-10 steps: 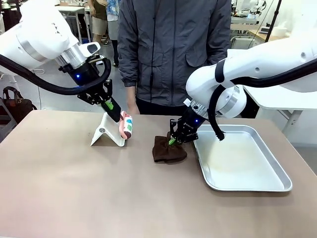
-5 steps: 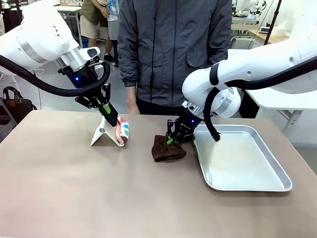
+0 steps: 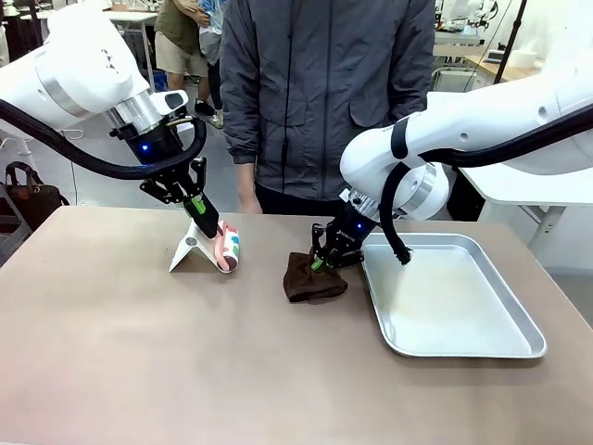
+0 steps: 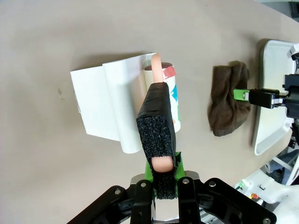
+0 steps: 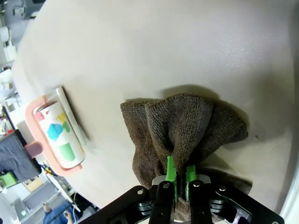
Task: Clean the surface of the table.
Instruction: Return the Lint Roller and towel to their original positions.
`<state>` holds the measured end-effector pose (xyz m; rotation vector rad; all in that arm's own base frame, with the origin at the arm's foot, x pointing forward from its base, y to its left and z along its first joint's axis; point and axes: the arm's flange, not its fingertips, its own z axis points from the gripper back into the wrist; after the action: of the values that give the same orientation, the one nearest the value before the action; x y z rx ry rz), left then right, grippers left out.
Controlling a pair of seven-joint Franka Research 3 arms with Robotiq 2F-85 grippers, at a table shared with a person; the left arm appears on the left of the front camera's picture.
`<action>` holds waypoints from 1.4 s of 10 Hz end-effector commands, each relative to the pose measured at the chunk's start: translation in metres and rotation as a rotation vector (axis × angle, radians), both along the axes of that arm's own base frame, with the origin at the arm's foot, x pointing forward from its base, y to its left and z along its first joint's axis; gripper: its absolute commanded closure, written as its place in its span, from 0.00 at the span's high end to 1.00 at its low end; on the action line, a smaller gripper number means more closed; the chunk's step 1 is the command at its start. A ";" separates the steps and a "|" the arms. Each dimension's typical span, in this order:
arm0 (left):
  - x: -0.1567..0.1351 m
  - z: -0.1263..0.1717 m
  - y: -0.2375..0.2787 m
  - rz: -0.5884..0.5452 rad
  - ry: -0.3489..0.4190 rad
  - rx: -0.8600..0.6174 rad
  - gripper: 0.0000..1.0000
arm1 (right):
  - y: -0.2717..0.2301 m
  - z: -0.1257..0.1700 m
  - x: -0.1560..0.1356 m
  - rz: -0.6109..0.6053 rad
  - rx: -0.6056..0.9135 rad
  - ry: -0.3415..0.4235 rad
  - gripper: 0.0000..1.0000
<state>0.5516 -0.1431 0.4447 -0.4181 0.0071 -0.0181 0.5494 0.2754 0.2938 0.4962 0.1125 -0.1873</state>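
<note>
My left gripper is shut on the pink handle of a lint roller, whose printed roll rests against a white folded stand on the brownish table. From the left wrist the roller lies past its black foam-wrapped handle, against the stand. My right gripper is shut on a bunched brown cloth pressed to the table. The right wrist view has the cloth pinched between the green pads, with the roller beyond.
A shiny metal tray lies right of the cloth, its near edge close to my right gripper. A person in a grey jacket stands at the far side, one hand hanging near the table edge. The near half of the table is bare.
My left gripper has brought the roller down and a little left, closer to the stand. My right gripper and the cloth have shifted slightly left, away from the tray.
</note>
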 end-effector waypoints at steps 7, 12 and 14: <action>0.005 0.003 -0.001 0.065 0.004 0.037 0.65 | 0.007 -0.006 0.006 0.011 -0.028 0.020 0.10; 0.002 0.004 0.000 0.081 -0.016 0.075 1.00 | 0.005 -0.009 0.007 0.022 -0.025 0.050 1.00; 0.001 0.005 0.000 0.073 -0.025 0.079 1.00 | 0.004 -0.010 0.007 0.019 -0.023 0.059 0.94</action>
<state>0.5579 -0.1428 0.4465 -0.3697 -0.0184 0.0329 0.5508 0.2791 0.2877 0.4979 0.1589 -0.1776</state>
